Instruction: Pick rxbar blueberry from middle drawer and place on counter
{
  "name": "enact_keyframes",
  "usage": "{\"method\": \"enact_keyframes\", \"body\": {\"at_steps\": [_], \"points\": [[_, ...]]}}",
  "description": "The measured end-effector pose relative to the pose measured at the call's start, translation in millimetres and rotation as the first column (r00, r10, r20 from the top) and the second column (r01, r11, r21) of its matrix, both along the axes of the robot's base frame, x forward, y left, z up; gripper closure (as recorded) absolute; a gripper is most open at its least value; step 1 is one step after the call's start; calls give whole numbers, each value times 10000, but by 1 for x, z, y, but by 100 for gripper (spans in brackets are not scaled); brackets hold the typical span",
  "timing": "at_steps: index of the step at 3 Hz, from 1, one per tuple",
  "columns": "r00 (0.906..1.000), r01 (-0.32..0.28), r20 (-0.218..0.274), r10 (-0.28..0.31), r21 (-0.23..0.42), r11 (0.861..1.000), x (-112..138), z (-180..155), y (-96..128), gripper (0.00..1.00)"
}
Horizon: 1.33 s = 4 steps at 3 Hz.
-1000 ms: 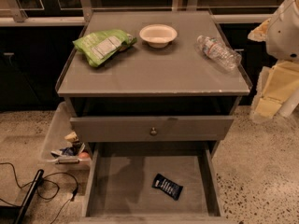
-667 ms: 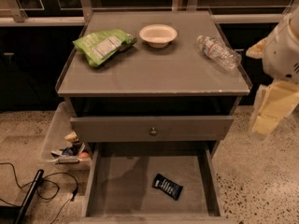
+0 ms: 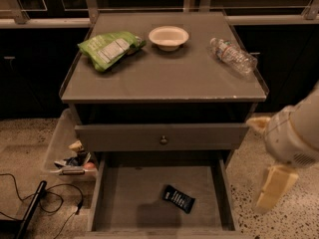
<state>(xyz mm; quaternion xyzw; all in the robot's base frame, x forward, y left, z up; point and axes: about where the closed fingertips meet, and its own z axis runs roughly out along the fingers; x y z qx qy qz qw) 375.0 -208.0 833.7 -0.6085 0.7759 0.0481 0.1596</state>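
The rxbar blueberry (image 3: pixel 179 198), a small dark navy bar with white print, lies flat on the floor of the open middle drawer (image 3: pixel 129 193), right of centre. The counter (image 3: pixel 164 76) is the grey cabinet top above it. My gripper (image 3: pixel 255 164) hangs at the right of the view, outside the drawer's right wall and above floor level. Its pale fingers (image 3: pixel 271 188) are spread apart with nothing between them. It is to the right of the bar and apart from it.
On the counter lie a green crinkled bag (image 3: pixel 109 49), a white bowl (image 3: pixel 169 36) and a clear plastic bottle (image 3: pixel 233 55). The upper drawer front with a round knob (image 3: pixel 163 140) is shut. A bin of clutter (image 3: pixel 70 161) and cables (image 3: pixel 30 203) sit on the floor at the left.
My arm and gripper have moved down along the cabinet's right side. The bar and the counter items have not moved.
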Motion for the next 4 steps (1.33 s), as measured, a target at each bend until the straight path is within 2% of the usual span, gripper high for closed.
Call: {"method": "enact_keyframes", "body": {"at_steps": [1,2,3,4], "points": [[9996,-235,-137,242,521,9984,-5,-80,3,0],[9996,-238,-142,245,520,9984,-6,-80,3,0],[9991,-356,-225,373,720,9968,3,-116,14,0],[9994,-255,-177,284,1487,9886,31,-172,27,0]]}}
